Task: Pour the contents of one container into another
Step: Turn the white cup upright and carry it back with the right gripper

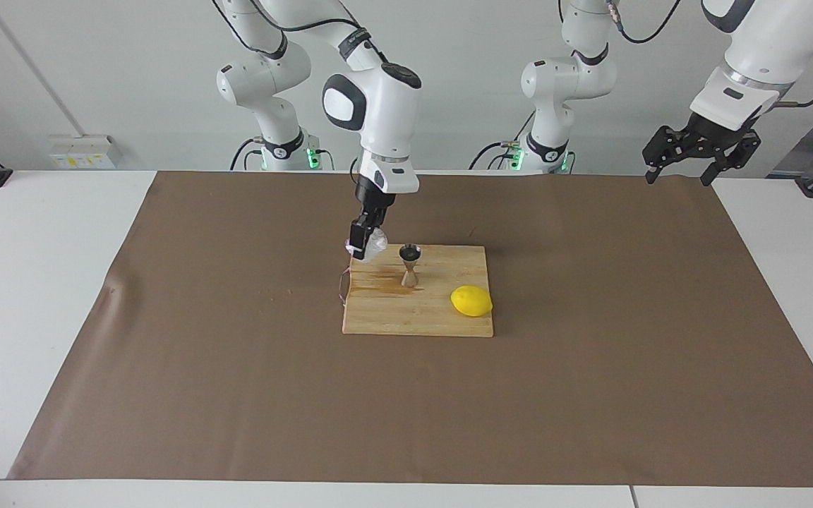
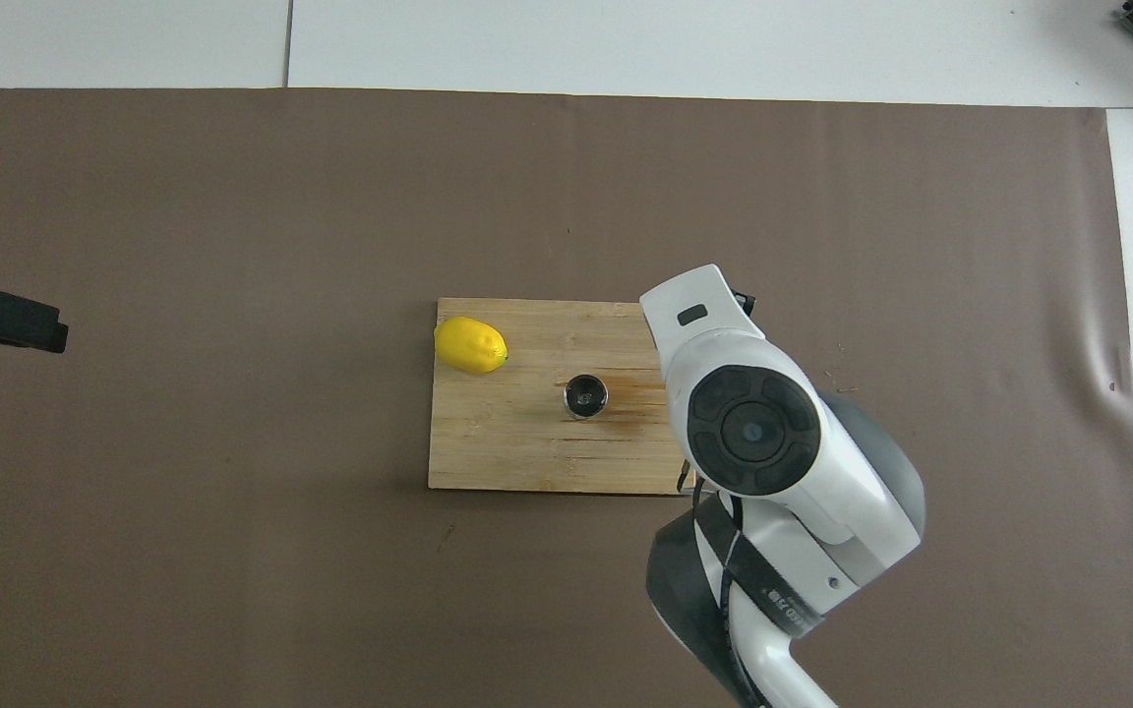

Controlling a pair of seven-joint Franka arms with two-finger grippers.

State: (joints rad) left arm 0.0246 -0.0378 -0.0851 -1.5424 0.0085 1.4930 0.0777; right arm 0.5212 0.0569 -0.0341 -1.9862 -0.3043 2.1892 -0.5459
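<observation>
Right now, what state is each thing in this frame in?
white cup: held above the board's corner by the right tool, beside the jigger, off its mouth.
jigger: upright on the cutting board.
lemon: lying on the board.
cutting board: stained around the jigger.
left tool: open, empty, waiting raised at the mat's edge.

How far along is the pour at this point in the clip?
The pour looks finished: the steel jigger stands upright on the cutting board, beside a wet stain, with nothing tipped over it. In hand: the right gripper, shut on the white crinkly cup, holds it over the board's corner toward the right arm's end. Left: setting the cup down. The left gripper waits open, raised at its own end.
</observation>
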